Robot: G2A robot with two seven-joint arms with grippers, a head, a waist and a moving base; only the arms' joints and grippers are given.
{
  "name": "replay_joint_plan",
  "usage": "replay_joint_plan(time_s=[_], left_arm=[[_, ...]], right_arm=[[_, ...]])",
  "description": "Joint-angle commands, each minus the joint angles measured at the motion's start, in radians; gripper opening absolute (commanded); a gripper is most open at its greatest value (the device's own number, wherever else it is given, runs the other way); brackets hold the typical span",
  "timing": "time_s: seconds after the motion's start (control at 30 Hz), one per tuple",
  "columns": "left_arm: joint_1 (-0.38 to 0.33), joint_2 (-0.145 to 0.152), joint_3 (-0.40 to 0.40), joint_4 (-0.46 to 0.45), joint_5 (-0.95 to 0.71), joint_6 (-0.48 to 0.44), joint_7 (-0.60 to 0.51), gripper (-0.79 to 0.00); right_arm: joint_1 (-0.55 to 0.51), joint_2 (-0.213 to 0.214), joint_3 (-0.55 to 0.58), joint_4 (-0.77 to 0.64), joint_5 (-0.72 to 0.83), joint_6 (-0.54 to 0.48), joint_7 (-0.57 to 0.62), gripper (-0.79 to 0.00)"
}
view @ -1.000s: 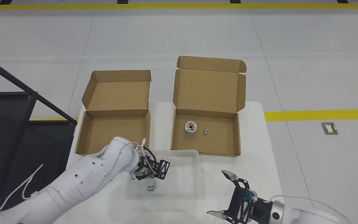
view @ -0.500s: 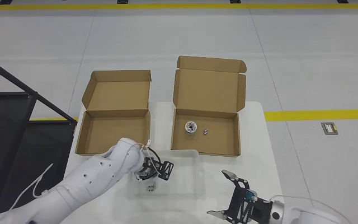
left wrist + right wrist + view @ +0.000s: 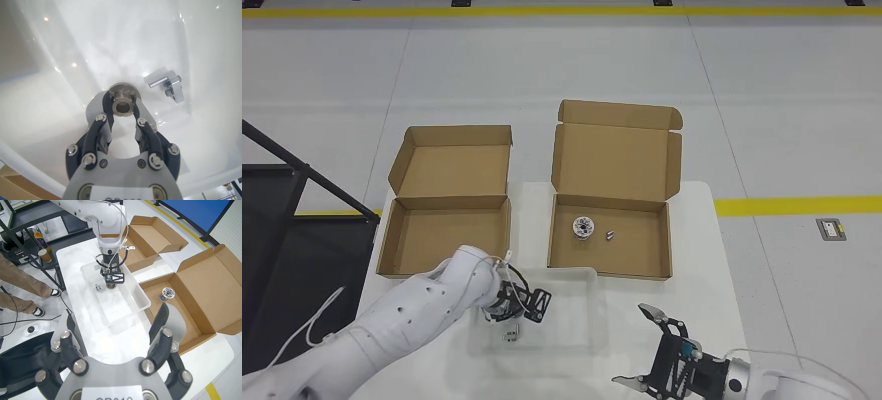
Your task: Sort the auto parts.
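Clear plastic, the shallow tray (image 3: 572,275) on the white bench (image 3: 702,300) marks the centre of the sorting job. The left claw (image 3: 121,103) reaches down into the tray's left end, its two ribbed fingers (image 3: 107,100) closing around the hub of a flanged metal bushing (image 3: 123,90). The bushing's bore faces up toward the wrist and its bolted flange lies below. The part sits low in the tray, though it cannot be told whether it touches the tray floor.

A small silver bracket (image 3: 169,86) carrying a polished pin lies on the tray floor just beside the bushing, apart from it and close to the tray's wall.

The right claw (image 3: 116,313) hangs beyond the tray's near right corner, outside the tray, its fingers spread wide and holding nothing.

Two open cardboard boxes stand past the tray's far side with their lids folded back. The right-hand box (image 3: 642,262), by the tray's far right corner, holds a round perforated metal part (image 3: 584,227) and a small pin (image 3: 610,236) lying near each other on its floor. The left-hand box (image 3: 442,240) stands by the tray's far left corner.
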Motion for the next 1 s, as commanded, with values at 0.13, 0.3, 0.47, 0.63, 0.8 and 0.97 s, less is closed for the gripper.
replay_joint_plan(time_s=[0.13, 0.3, 0.47, 0.63, 0.8, 0.97], left_arm=[[-0.007, -0.007, 0.017, 0.007, -0.004, 0.000, 0.014, -0.785], [-0.017, 0.000, 0.008, -0.007, -0.006, 0.000, 0.037, -0.785], [-0.013, 0.042, -0.049, -0.090, -0.012, 0.009, 0.078, -0.785], [0.044, 0.124, -0.144, -0.222, -0.020, 0.051, 0.072, -0.785], [0.143, 0.229, -0.301, -0.347, -0.064, 0.132, 0.065, -0.785], [0.293, 0.340, -0.511, -0.436, -0.121, 0.250, 0.094, -0.785]], right_arm=[[0.000, 0.000, 0.000, 0.000, 0.000, 0.000, 0.000, 0.000], [0.000, 0.000, 0.000, 0.000, 0.000, 0.000, 0.000, 0.000], [0.000, 0.000, 0.000, 0.000, 0.000, 0.000, 0.000, 0.000], [0.000, 0.000, 0.000, 0.000, 0.000, 0.000, 0.000, 0.000], [0.000, 0.000, 0.000, 0.000, 0.000, 0.000, 0.000, 0.000], [0.000, 0.000, 0.000, 0.000, 0.000, 0.000, 0.000, 0.000]])
